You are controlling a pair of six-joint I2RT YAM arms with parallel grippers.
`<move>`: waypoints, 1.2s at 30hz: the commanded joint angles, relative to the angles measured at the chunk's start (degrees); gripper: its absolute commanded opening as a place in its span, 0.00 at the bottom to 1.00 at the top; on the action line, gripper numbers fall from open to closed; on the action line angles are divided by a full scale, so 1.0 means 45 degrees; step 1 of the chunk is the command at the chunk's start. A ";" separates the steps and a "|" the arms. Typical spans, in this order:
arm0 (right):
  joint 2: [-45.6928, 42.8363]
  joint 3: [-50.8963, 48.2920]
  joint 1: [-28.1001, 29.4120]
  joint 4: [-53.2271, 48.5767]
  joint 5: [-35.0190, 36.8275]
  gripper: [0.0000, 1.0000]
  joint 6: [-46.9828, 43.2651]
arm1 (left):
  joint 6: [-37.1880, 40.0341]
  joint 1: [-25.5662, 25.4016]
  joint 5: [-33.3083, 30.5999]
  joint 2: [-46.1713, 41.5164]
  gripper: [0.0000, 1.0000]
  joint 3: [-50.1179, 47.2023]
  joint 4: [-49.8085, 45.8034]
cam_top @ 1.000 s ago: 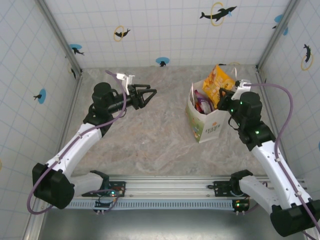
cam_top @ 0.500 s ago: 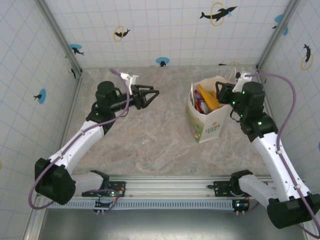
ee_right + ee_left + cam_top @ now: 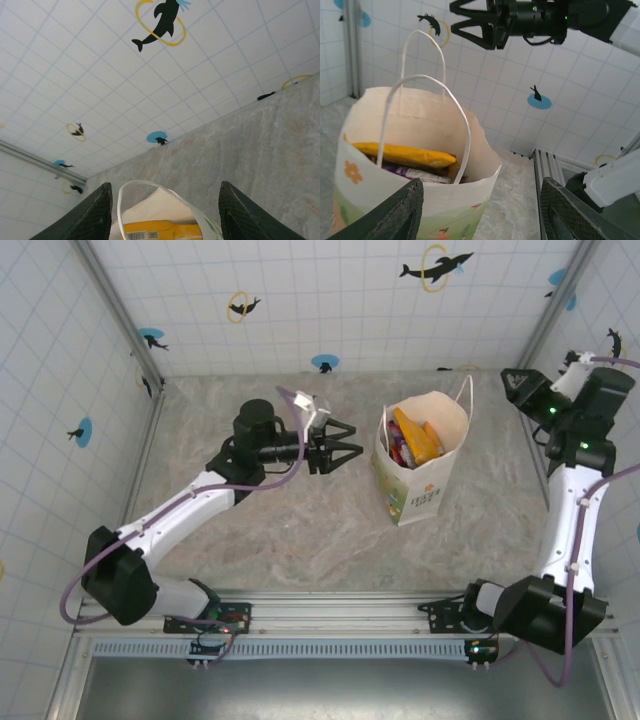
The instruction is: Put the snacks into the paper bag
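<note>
The cream paper bag [image 3: 425, 480] stands upright at centre right, its mouth open. Several snacks [image 3: 412, 438] lie inside it: a yellow-orange packet [image 3: 405, 155] on top and a purple one [image 3: 415, 174] beneath. My left gripper [image 3: 343, 453] is open just left of the bag, pointing at it, and its fingers [image 3: 395, 215] stop just short of the bag's wall [image 3: 435, 200]. My right gripper [image 3: 514, 382] is lifted off to the right of the bag, open and empty. From its wrist camera I see a loop handle [image 3: 150, 192] and the yellow-orange packet [image 3: 160, 231] below the right gripper [image 3: 165, 220].
Marbled tabletop [image 3: 300, 530] spreads in front of and left of the bag. Tiled walls with dolphin stickers [image 3: 436, 265] close in the back and sides. A metal rail [image 3: 330, 612] runs along the near edge by the arm bases.
The right gripper let the yellow-orange packet go into the bag, then drew back up and to the right. The left arm swung right, up to the bag.
</note>
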 commanded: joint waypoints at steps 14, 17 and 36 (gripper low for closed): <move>0.0856 -0.1729 0.0914 0.5117 -0.4022 0.57 0.3581 | -0.0414 -0.1224 0.0232 0.2692 0.61 0.2094 0.2298; 0.0821 -0.2009 0.1170 0.5134 -0.3911 0.57 0.3455 | -0.0680 -0.1253 0.0224 0.2974 0.60 0.2401 0.2513; 0.1255 -0.2590 0.2031 0.5556 -0.3800 0.49 0.3400 | -0.1736 -0.1281 -0.0328 0.3430 0.40 0.3024 0.3016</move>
